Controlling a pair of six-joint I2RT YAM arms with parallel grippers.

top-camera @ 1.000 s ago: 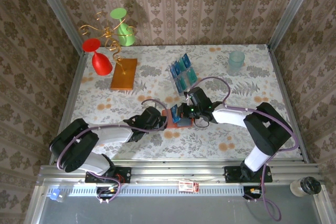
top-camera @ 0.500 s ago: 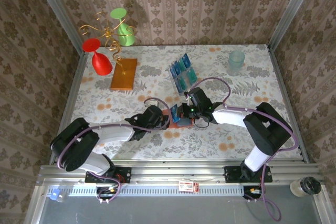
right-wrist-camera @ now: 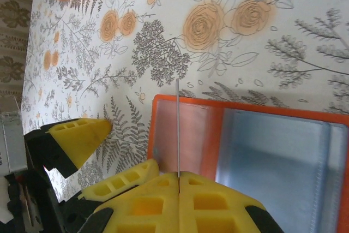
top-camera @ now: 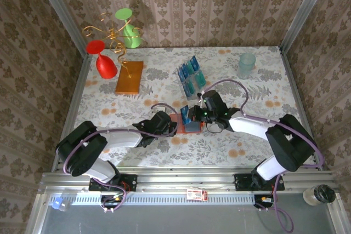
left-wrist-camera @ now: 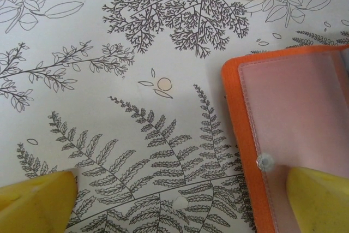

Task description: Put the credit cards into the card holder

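Now, front rail: small box (top-camera: 196,194) at centre; capped bottle (top-camera: 318,194) off to the right, below the table edge.
Left claw (left-wrist-camera: 177,200): fingers wide apart, holding nothing; one finger (left-wrist-camera: 319,200) lies over the near corner of the wallet's clear flap, by the snap (left-wrist-camera: 265,161).
Right claw (right-wrist-camera: 179,181): pinched together on one card (top-camera: 185,114), held upright.
Wallet (top-camera: 184,125): open flat on the flowered cloth (top-camera: 263,135), mid-table, between the two claws.
Behind wallet: clear rack (top-camera: 192,83) with more blue cards (top-camera: 188,69), near but apart.
Far left: orange-brown slab (top-camera: 129,76); red glass (top-camera: 104,65) and green glass (top-camera: 129,35) on a gold wire stand (top-camera: 112,39).
Far right: clear cup (top-camera: 246,65).
Hard to read: in the right wrist view the card is edge-on, a thin line; whether its lower edge touches the wallet, cannot tell. Wallet's far end and the rack are cut off there.
Card vs wallet: stands over the clear-flap half, just beside the grey-blue pockets.
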